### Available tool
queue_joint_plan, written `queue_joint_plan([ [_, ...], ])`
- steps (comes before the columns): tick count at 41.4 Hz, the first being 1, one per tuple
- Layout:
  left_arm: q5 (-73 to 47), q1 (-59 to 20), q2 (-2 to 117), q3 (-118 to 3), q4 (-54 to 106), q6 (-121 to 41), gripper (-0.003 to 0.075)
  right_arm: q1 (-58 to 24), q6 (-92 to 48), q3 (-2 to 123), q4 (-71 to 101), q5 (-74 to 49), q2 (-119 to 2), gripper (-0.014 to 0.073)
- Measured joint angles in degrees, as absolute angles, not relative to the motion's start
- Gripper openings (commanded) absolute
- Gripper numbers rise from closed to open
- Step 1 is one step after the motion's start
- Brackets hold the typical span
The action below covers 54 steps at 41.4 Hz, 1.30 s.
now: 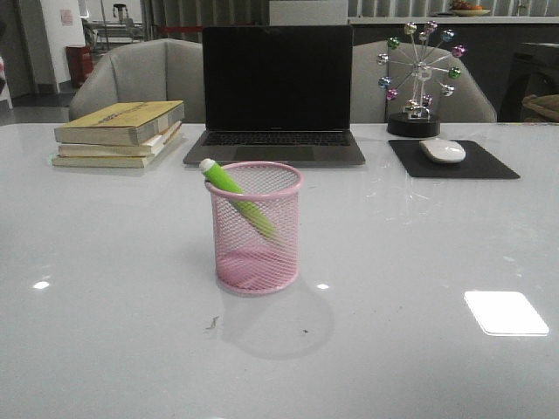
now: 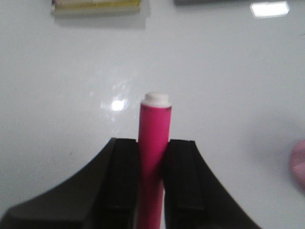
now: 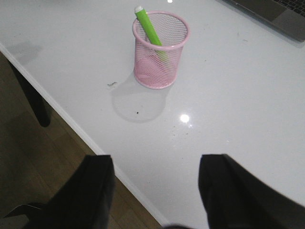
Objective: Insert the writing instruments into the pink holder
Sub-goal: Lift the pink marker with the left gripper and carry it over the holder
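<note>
The small pink wire-mesh cylindrical pen cup (image 1: 256, 229) stands upright on the glossy white counter (image 1: 419, 262), about midway between its left and right edges and nearer the front edge than the open dark laptop (image 1: 276, 94) behind it. Inside the cup, the lime-green marker pen (image 1: 238, 195) leans with its long axis tilted; its white-tipped end rises past the rolled rim toward the counter's left edge, and its lower end slants down toward the cup's base.

The left gripper (image 2: 151, 157) clamps the magenta-pink marker pen (image 2: 153, 138) between its black fingers (image 2: 125, 171), the pen's long axis running along the fingers and its white tip pointing out beyond them over the bare counter.

The right gripper (image 3: 156, 186) hangs over the counter's front edge, well apart from the cup, its fingers (image 3: 95, 186) spread wide and holding nothing.
</note>
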State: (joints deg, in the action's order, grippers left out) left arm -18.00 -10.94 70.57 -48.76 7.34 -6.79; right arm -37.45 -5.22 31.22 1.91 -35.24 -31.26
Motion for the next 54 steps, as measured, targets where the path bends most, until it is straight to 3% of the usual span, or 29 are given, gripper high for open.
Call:
queue_joint_plan([
  [8,-8.3,-18.8,59.3,-44.1,10.7,-6.8,0.0091,-37.5,-5.2,31.2,1.9,-35.2,-31.3,0.0498],
  [15,1.9,-28.6,59.1,-43.6,11.7,-6.8,0.0091,-37.5,-5.2,31.2,1.9,-35.2,-31.3,0.0498],
  [25,22.9,-40.9,71.5,-43.6,12.1,-6.8,0.0091,-37.5,-5.2,31.2,1.9,-35.2,-31.3,0.0498],
  [37,49.6,-46.5,91.7,-43.6,12.2,-6.6,0.0091,-37.5,-5.1,31.2,1.9,-35.2,-31.3,0.0498],
  [49,56.7,-46.6,102.6,-43.6,12.4,0.6,0.0098,-37.5,-5.1,31.2,1.9,-35.2,-31.3,0.0498],
  [54,57.1,-46.6,105.0,-43.6,12.4,1.0,0.0185,-37.5,-5.1,31.2,1.9,-35.2,-31.3,0.0498],
])
